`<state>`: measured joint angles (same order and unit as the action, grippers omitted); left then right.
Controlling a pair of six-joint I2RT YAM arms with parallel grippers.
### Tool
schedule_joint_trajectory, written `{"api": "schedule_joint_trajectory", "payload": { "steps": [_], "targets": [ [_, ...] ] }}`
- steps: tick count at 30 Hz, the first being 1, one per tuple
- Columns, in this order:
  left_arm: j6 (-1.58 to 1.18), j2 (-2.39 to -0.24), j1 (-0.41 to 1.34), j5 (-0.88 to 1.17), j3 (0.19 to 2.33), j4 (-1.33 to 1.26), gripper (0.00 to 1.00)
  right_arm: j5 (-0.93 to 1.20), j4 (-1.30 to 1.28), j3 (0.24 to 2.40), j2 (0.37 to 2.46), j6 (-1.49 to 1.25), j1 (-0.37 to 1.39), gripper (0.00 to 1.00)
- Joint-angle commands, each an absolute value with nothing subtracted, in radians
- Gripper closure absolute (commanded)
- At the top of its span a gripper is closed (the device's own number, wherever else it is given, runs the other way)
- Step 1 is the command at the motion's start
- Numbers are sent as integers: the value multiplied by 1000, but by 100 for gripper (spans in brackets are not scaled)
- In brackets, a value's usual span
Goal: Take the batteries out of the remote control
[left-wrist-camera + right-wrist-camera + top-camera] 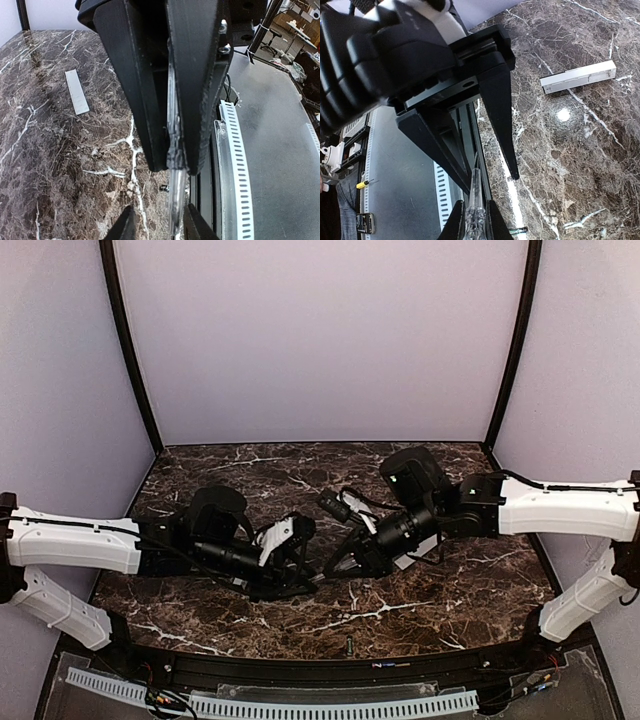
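Fingers [497, 226] of the right gripper [474, 220] are pressed together on a thin clear strip [474, 192] that stands up between them. The left wrist view shows the same clamp from the opposite side. The left gripper [159, 225] meets it tip to tip. Its fingers [125, 227] are apart and straddle the strip's end with a gap on either side. Whether one tip brushes the strip cannot be told.

Nearest, along the worktop's near edge, run a black rail and a slotted white cable duct [300, 705]. The worktop [450, 610] is dark brown marble with white veins. Both grippers hang low over its middle, a little toward the near edge.

The remote control [577, 77] lies flat on the marble on the far-edge side of the grippers, well apart from every finger. A flat white cover [77, 92] also lies on the marble, clear of both grippers.

At the far edge, pale lilac walls [320, 340] rise between black corner posts [130, 350].
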<state>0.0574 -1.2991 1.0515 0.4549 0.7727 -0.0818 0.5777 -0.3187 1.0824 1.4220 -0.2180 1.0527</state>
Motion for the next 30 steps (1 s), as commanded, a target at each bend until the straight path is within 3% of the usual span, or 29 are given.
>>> {"api": "schedule_joint_trajectory", "payload": {
  "steps": [1, 5, 7, 14, 18, 25, 27, 30],
  "targets": [
    [39, -1305, 1061, 451, 797, -138, 76, 594, -296, 1095, 1431, -221, 1049, 100],
    [30, -1312, 1064, 446, 794, -155, 95, 593, -283, 1078, 1426, -225, 1049, 100],
    [19, -1310, 1066, 444, 784, -172, 99, 584, -277, 1069, 1424, -228, 1049, 100],
    [-40, -1308, 1068, 442, 748, -236, 100, 531, -266, 1044, 1412, -241, 1049, 100],
    [-70, -1298, 1068, 433, 718, -272, 100, 448, -262, 1018, 1383, -245, 1044, 72],
    [-133, -1296, 1068, 372, 661, -325, 100, 338, -272, 992, 1303, -241, 1009, 13],
    [-151, -1298, 1068, 337, 651, -336, 100, 317, -294, 1003, 1275, -226, 993, 3],
    [-178, -1311, 1068, 268, 640, -352, 100, 270, -315, 998, 1226, -211, 970, 1]
  ]
}}
